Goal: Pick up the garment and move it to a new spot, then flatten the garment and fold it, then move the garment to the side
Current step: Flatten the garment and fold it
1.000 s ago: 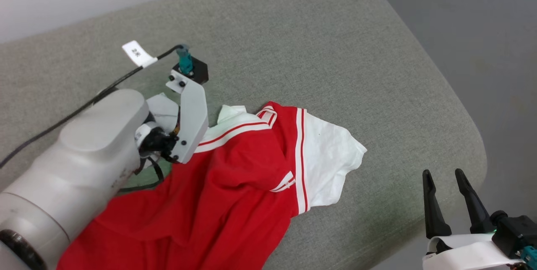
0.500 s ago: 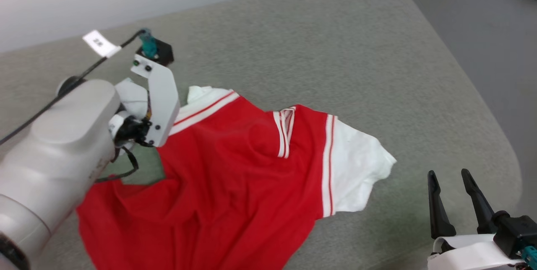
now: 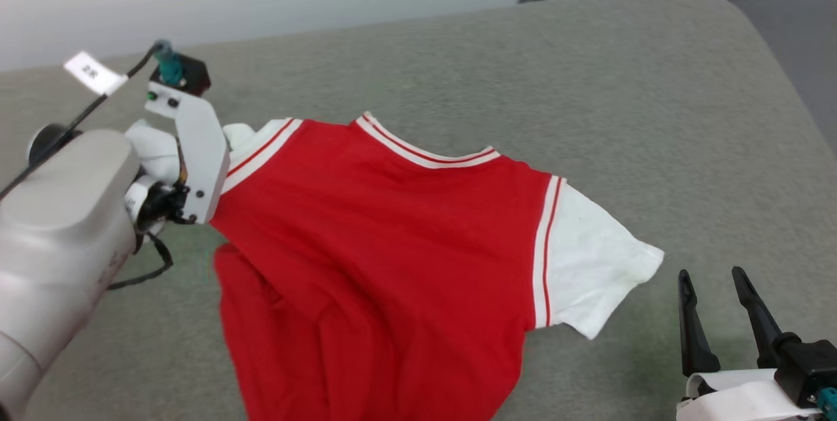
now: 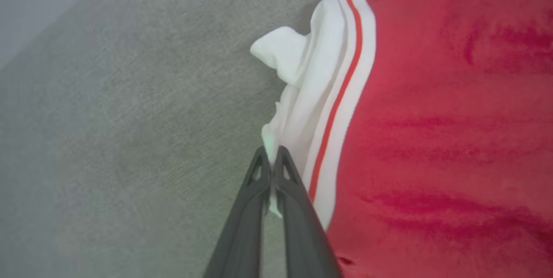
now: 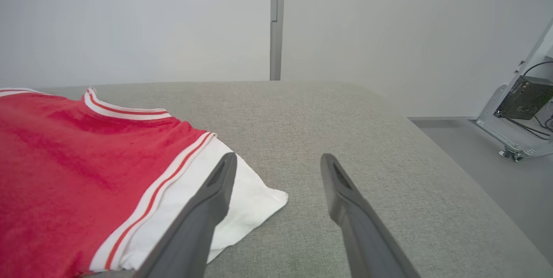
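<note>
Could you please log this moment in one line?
left gripper: shut on red-and-white jersey garment sleeve; right gripper: open, empty; garment lying on grey fabric surface

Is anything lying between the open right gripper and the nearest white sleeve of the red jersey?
Nothing visible does. Bare grey fabric surface lies between the open right gripper and the white sleeve of the red jersey-style garment.

Nothing legible; the white tag (image 3: 95, 72) behind the left gripper (image 4: 271, 159) has print too small to read.
</note>
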Robot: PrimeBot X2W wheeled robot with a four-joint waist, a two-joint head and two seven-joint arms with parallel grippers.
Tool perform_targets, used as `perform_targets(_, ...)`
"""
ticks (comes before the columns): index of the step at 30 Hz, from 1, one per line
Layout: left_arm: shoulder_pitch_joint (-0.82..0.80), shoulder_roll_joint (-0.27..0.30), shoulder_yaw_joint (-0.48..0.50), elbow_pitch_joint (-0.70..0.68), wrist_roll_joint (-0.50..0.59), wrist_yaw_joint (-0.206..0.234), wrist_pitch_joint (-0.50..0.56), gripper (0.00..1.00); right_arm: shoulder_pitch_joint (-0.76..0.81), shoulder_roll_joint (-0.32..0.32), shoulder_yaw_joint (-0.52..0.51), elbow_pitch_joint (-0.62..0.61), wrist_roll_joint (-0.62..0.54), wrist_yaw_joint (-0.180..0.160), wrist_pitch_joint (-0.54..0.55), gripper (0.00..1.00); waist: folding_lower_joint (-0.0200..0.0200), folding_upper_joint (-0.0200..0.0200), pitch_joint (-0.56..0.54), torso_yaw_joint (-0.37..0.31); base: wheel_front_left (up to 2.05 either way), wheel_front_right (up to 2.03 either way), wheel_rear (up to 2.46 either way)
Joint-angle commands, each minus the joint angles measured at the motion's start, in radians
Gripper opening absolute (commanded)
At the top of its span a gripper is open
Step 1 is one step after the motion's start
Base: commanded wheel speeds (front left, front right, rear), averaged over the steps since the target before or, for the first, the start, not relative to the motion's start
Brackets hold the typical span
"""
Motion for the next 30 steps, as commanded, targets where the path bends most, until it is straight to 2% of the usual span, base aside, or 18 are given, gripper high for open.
perform_targets(1, 0.016, 0.009, 0.004, 0.003, -0.004, 0.012, -0.007, 0.0, 0.013, 0.001, -0.006, -0.002, -0.008, -0.001, -0.001, 1.0, 0.0, 0.0, -0.027, 0.069, 0.0, 0.0, 0.0)
perform_targets(8, 0.066, 0.036, 0.011, 0.006, -0.021, 0.055, -0.007, 0.0, 0.018, 0.001, -0.017, 0.002, -0.032, -0.001, -0.001, 1.0, 0.0, 0.0, -0.047, 0.139, 0.0, 0.0, 0.0)
perform_targets(15, 0.152, 0.064, 0.011, -0.01, -0.057, 0.094, 0.023, 0.0, 0.021, 0.001, -0.021, 0.004, -0.047, -0.001, -0.001, 1.0, 0.0, 0.0, -0.054, 0.182, 0.0, 0.0, 0.0)
perform_targets(23, 0.258, 0.081, 0.016, -0.068, -0.107, 0.151, 0.055, 0.0, 0.026, 0.001, -0.018, 0.01, -0.054, -0.001, -0.001, 1.0, 0.0, 0.0, -0.054, 0.197, 0.0, 0.0, 0.0)
perform_targets(30, 0.319, 0.091, 0.019, -0.116, -0.133, 0.192, 0.06, 0.0, 0.012, 0.001, 0.003, 0.021, -0.052, -0.001, -0.001, 1.0, 0.0, 0.0, -0.054, 0.181, 0.0, 0.0, 0.0)
